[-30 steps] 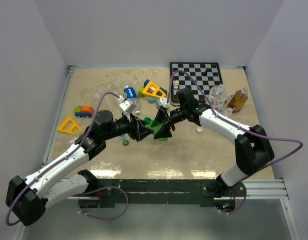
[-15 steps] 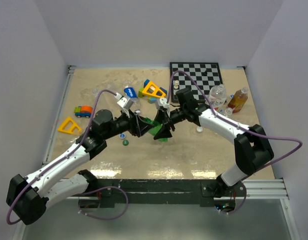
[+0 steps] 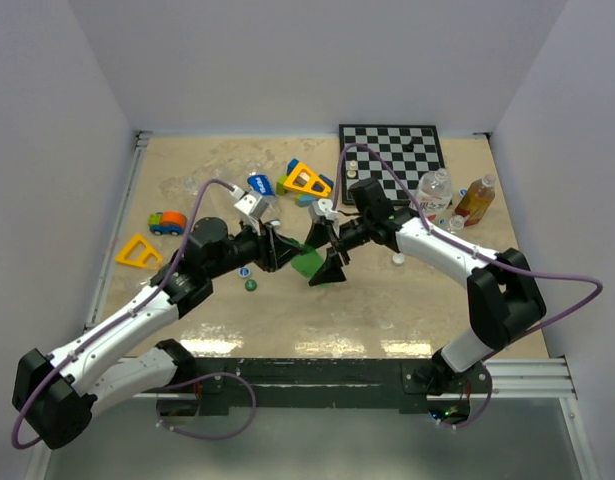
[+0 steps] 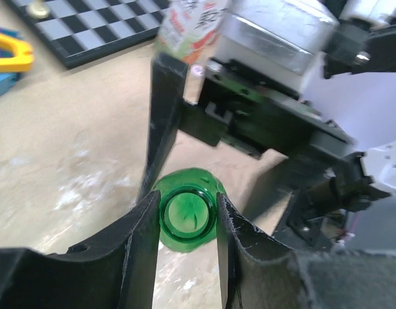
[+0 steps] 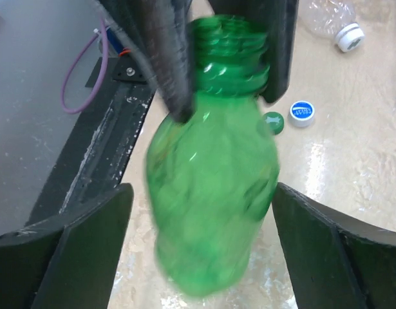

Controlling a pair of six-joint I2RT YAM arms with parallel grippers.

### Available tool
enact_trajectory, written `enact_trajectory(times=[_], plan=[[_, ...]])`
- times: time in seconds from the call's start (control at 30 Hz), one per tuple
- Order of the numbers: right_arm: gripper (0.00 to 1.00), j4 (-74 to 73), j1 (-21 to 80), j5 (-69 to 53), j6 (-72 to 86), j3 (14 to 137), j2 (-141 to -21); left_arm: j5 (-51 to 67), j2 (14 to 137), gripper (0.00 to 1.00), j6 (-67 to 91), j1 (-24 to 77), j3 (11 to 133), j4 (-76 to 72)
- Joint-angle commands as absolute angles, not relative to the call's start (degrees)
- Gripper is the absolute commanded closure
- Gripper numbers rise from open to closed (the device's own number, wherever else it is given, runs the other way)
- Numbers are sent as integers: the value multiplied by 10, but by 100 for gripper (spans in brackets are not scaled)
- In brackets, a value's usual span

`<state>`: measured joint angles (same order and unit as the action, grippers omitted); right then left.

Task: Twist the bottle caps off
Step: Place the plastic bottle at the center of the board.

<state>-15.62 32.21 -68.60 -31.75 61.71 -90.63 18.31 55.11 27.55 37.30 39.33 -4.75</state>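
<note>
A green bottle (image 3: pixel 307 263) hangs between the arms, blurred in the right wrist view (image 5: pixel 210 212). My left gripper (image 3: pixel 284 252) is shut on its threaded neck; in the left wrist view (image 4: pixel 187 207) the bottle's mouth (image 4: pixel 187 215) is open with no cap on it. My right gripper (image 3: pixel 328 264) is open, its fingers (image 5: pixel 88 251) standing wide on either side of the bottle's body without touching it. A loose green cap (image 5: pixel 273 122) and a blue cap (image 5: pixel 302 112) lie on the table, also seen from above as the green cap (image 3: pixel 251 284) and the blue cap (image 3: pixel 244 270).
A chessboard (image 3: pixel 392 150) lies at the back right, with a clear bottle (image 3: pixel 435 190) and an amber bottle (image 3: pixel 477 198) beside it. A white cap (image 3: pixel 397 258) lies near the right arm. Toy blocks (image 3: pixel 305 180), a toy car (image 3: pixel 167 222) and a yellow triangle (image 3: pixel 137 250) lie to the left.
My right gripper has opened and let go of the green bottle's body. The bottle now hangs from the left gripper alone and is swinging a little lower.
</note>
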Motion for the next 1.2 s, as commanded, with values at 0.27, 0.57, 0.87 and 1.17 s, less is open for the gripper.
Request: enact_trajectory(times=[0.27,0.57,0.87,1.17], plan=[[2,-166,300,-542,-336,642,-854,-82,482,100,132,371,490,250],[2,-163,295,-454,-339,642,-827,-177,515,100,98,366,535,271],[2,-167,295,-438,-360,636,-816,-221,557,100,55,347,547,219],[2,-175,295,-438,-373,637,-819,-183,591,100,31,286,537,142]])
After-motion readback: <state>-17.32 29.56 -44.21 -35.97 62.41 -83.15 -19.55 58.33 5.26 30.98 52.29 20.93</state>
